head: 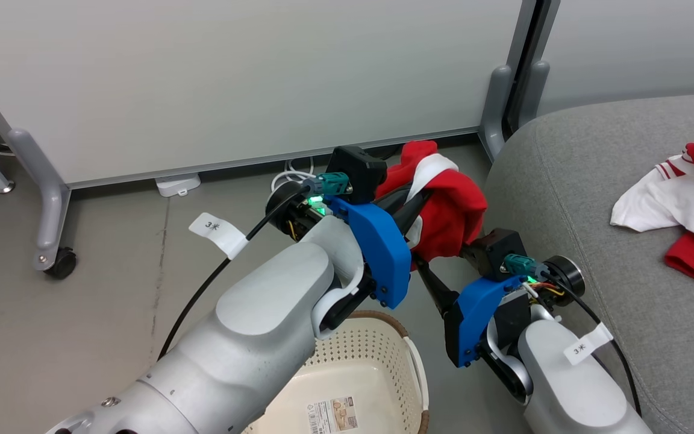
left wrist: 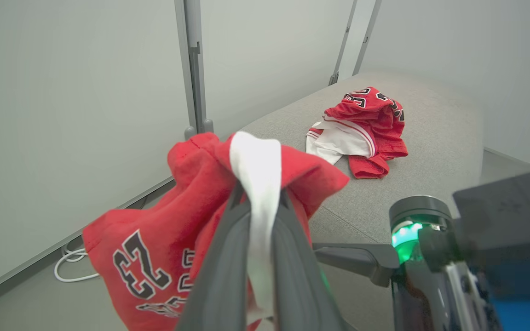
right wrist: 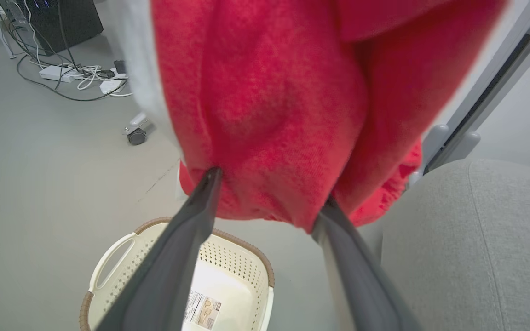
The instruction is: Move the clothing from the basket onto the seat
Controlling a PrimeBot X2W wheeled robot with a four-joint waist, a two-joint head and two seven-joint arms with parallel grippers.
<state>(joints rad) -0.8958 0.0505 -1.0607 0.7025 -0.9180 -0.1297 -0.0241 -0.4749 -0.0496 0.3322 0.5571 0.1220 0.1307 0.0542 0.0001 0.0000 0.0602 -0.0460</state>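
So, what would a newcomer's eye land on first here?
A red garment dangles from the shut left hand above the floor, the open right hand spread under it. Another red-and-white garment lies on the grey seat, and the basket below looks empty.

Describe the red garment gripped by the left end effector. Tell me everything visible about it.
The red garment is soft, fleecy-looking cloth with a white band and a black-and-white number 23 and lettering printed on it. It hangs bunched and folded in the air, pinched at the white band by the shut left end effector. The open right end effector straddles its lower edge. It is up clear of the basket and near the edge of the seat.
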